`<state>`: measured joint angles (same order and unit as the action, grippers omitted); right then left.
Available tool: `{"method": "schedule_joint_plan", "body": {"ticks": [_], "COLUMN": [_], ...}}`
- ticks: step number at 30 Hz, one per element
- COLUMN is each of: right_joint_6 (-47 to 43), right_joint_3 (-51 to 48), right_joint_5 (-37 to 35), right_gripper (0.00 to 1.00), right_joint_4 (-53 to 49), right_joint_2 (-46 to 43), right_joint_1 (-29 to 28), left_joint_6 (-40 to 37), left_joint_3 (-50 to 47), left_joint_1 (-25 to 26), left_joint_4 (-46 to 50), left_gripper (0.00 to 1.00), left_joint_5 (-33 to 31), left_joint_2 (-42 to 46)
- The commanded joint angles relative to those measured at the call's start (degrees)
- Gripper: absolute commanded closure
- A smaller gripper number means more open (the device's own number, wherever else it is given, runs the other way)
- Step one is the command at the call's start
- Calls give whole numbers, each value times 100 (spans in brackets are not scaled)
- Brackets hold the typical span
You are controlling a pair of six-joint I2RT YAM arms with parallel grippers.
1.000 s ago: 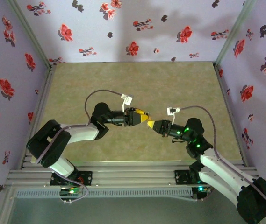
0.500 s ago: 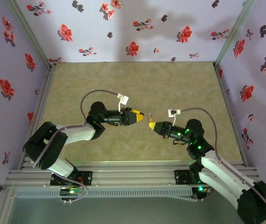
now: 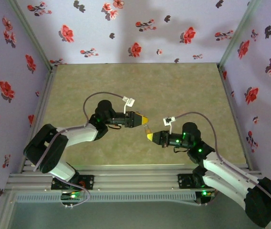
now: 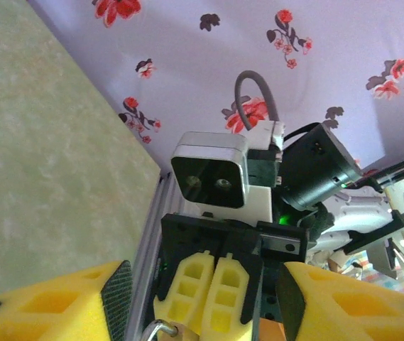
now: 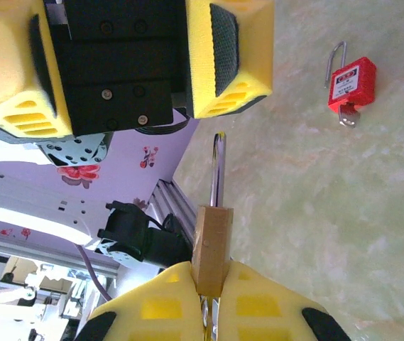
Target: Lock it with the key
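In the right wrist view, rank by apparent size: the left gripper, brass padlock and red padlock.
left gripper: largest
brass padlock: next
red padlock: smallest, but it lies farther off, so true sizes are unsure

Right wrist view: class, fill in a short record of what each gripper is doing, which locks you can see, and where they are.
Right gripper: shut on the brass padlock, its shackle pointing towards the left gripper
Left gripper: open, nothing between its fingers, facing the shackle without touching it
Red padlock: lying on the table, apart from both grippers
Brass padlock: held off the table
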<state>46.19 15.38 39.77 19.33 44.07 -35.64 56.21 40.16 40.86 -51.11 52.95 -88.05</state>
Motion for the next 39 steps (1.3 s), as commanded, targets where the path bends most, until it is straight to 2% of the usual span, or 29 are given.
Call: {"method": "schedule_joint_plan", "body": {"ticks": [1, 8, 11, 23, 28, 39], "right_joint_6": [-297, -389, -427, -471, -460, -445], "right_joint_3": [209, 183, 194, 186, 163, 162], "right_joint_5": [-175, -301, -321, -287, -281, -249], "right_gripper": [100, 100, 100, 100, 100, 100], "right_joint_4": [-138, -326, -428, -406, -378, -360], "right_joint_2": [-115, -441, -505, -485, -479, -511], "right_joint_1": [-33, -38, -35, -31, -31, -30], "left_joint_6": [-498, -1048, -831, -816, -669, -642], "left_joint_3": [261, 611, 633, 714, 678, 668], "left_joint_1": [44, 88, 115, 177, 183, 177], "left_joint_4": [684, 1764, 1517, 1381, 1094, 1006], "left_gripper": [44, 55, 54, 59, 66, 73], "left_joint_5": [223, 369, 541, 814, 942, 981], "left_joint_2": [29, -53, -160, -380, -441, -448]}}
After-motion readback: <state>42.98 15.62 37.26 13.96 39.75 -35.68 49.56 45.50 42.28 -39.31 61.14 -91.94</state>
